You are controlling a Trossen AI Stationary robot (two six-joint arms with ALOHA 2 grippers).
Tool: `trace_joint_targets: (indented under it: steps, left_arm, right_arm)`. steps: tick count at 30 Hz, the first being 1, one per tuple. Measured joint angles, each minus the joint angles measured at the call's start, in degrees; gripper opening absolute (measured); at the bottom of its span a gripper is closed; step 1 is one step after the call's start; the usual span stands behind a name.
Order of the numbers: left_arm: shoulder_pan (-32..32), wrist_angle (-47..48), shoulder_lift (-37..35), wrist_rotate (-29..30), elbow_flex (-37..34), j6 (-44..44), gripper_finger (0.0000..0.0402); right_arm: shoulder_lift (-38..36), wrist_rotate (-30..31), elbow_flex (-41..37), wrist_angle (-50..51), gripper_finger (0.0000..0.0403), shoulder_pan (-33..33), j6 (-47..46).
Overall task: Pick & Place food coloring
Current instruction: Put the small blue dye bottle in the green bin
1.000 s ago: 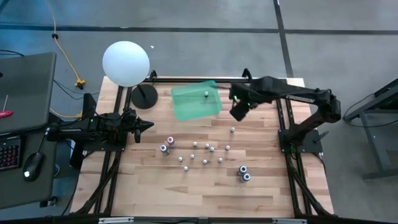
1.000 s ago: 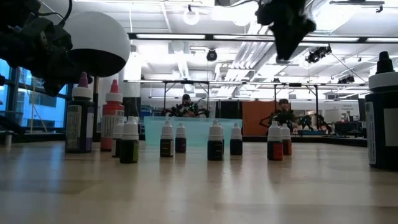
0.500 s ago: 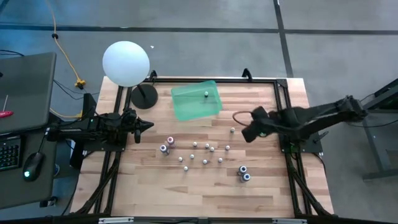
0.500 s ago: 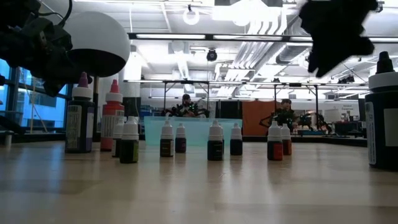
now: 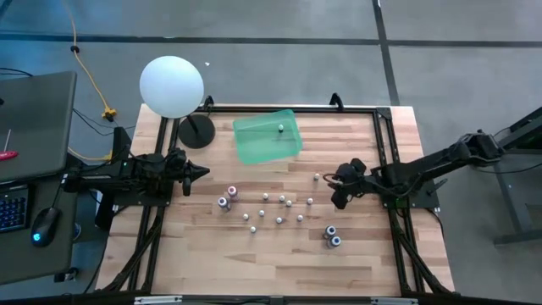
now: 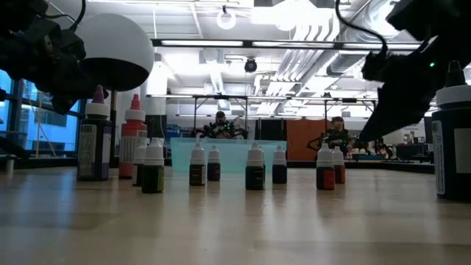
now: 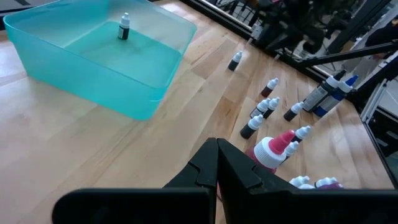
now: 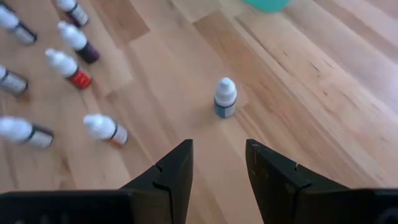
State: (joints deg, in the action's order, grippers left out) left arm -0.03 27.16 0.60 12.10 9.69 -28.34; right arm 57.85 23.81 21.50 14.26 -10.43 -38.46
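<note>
Several tiny white-capped food coloring bottles (image 5: 278,208) stand upright on the wooden table. One stands apart from them (image 5: 317,177), and its blue body shows in the right wrist view (image 8: 224,99). Another bottle (image 5: 280,128) stands inside the teal bin (image 5: 258,146). Larger bottles stand in two pairs, one at the group's left (image 5: 226,198) and one near its right (image 5: 332,236). My right gripper (image 5: 337,188) (image 8: 217,152) is open and low, just right of the lone bottle, touching nothing. My left gripper (image 5: 203,171) (image 7: 216,149) is shut and waits at the table's left.
A big white globe lamp (image 5: 172,85) on a black base (image 5: 196,132) stands at the far left corner. A black frame (image 5: 383,161) runs along the table's edges. Bare wood lies along the near edge. In the low view, people sit at benches in the room behind the table.
My right gripper has swung from high beside the bin's right side toward the near edge and come down. It now sits low, just right of the lone bottle. No bottle has moved.
</note>
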Motion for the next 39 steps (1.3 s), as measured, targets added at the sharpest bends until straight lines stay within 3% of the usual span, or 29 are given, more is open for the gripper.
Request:
trace_joint_targets:
  steps: [7,13,21,39]
  left_arm:
    - [0.01,0.0,0.01,-0.02,0.0,0.0,0.0]
    - [0.0,0.0,0.0,-0.02,0.0,0.0,0.0]
    - [0.02,0.02,0.02,-0.04,0.0,-0.02,0.0]
    - [0.01,0.0,0.01,-0.07,0.0,-0.04,0.0]
  right_arm:
    - [1.04,-5.14,-0.94,-3.91,0.0185,6.39,3.56]
    - [1.12,-5.99,-0.89,-6.39,0.0223,9.22,11.62]
    - [4.29,-8.77,-0.88,-9.13,0.0226,10.17,20.5]
    - [16.48,-8.54,-0.9,-21.81,0.0224,11.94,19.91]
